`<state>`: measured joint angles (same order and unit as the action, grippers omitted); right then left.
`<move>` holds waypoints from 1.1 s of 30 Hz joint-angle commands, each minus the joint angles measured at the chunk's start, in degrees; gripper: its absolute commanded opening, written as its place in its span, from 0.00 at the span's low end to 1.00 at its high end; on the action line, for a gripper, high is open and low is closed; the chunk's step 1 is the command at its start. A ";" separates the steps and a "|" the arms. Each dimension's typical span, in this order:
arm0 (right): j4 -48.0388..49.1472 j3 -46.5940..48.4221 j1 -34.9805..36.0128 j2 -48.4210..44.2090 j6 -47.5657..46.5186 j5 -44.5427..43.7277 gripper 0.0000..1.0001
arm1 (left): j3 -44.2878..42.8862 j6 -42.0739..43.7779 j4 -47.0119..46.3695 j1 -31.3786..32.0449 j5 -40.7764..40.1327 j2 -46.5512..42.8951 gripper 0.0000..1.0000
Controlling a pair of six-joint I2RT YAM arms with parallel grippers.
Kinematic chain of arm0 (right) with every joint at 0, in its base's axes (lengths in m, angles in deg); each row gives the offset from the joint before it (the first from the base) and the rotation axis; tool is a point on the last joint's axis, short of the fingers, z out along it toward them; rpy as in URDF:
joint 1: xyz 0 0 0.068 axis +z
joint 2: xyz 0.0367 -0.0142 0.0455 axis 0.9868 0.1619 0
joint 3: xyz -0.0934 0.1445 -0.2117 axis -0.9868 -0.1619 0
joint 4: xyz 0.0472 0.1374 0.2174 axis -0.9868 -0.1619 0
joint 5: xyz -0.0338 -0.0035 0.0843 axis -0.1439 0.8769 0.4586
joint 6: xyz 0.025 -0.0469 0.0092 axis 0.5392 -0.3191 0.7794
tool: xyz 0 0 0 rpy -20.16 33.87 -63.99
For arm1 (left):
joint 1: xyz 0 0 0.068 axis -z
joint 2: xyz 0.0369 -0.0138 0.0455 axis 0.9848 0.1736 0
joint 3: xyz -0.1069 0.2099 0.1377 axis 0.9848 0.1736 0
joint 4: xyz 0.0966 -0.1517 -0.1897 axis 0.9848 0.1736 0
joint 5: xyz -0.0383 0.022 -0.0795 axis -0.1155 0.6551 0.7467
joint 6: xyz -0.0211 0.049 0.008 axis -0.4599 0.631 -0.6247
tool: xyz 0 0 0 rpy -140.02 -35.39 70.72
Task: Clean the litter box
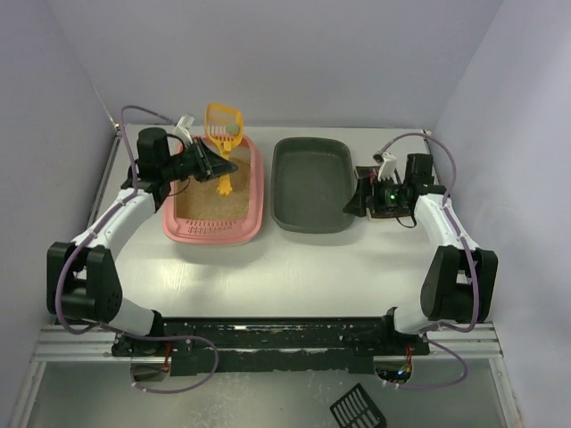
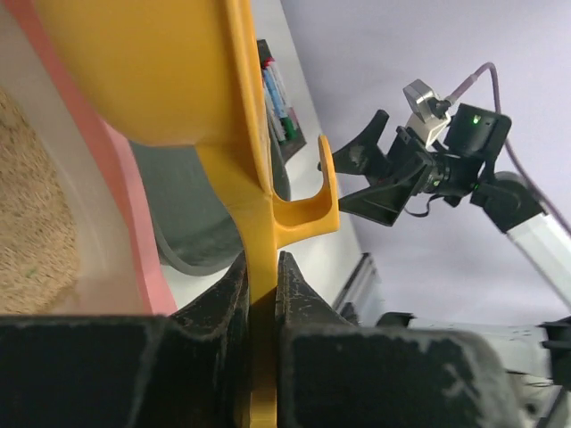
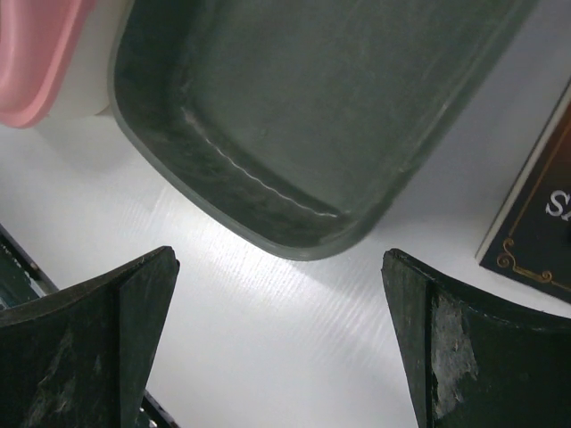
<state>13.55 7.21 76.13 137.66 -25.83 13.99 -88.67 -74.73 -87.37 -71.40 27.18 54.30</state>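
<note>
My left gripper (image 2: 261, 267) is pinched tight on the handle of the yellow scoop (image 2: 178, 80) — the pink litter box (image 2: 125, 205) lies just beneath it, tan litter (image 2: 27, 232) inside. My right gripper (image 3: 281, 267) gapes wide, holding nothing — the dark grey tray (image 3: 312, 107) sits just ahead.

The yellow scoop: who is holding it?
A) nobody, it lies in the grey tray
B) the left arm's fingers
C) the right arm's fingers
B: the left fingers are shut on the yellow scoop by its handle, above the litter box; the right fingers are open and empty.
</note>
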 commanded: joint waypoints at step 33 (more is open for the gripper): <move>-3.49 -10.18 -17.24 -9.80 -5.57 6.86 0.95 | -55.82 31.82 58.81 43.17 -72.55 41.70 0.07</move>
<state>9.09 -3.41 59.36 129.94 -31.18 19.60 -140.32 -45.29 -37.25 -31.75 -26.96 90.71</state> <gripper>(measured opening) 0.946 0.166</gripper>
